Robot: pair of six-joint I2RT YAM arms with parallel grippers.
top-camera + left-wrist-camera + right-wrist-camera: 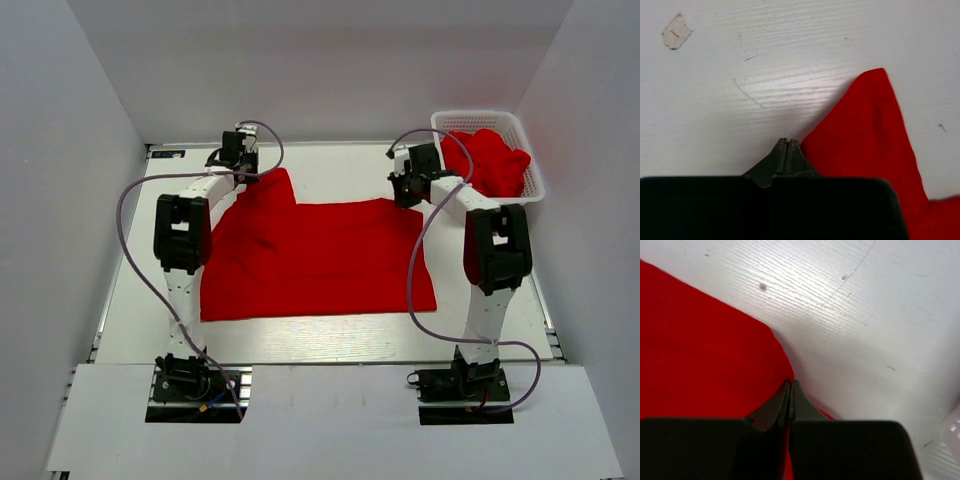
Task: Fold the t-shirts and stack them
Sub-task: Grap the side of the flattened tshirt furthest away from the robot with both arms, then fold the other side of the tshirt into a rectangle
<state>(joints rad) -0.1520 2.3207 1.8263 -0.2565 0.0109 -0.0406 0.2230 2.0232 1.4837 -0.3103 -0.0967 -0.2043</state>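
At the near edge both arm bases are bolted down, the left arm (183,235) and the right arm (497,245) each reaching away over the white bench (330,335). Between them the spread t-shirt (320,255), plain bright red, lies flat on the bench. Its near edge runs straight from one arm to the other, and its far left corner draws out to a point.

The left jaws are down at that far left corner. In the left wrist view they are pressed tip to tip with no gap, and the red edge comes up against the right-hand finger. Whether any cloth is pinched between the tips cannot be told. Bare bench lies beyond them, with a small pale tag (675,31) bearing a red mark well off to the left.

The right jaws are at the far right corner. In the right wrist view they are closed together on the shirt's edge, with red showing on both sides of the tips.

Farthest off, at the far right of the bench, a white lattice basket (478,120) holds crumpled t-shirts (492,160) of the same red, heaped above its rim.
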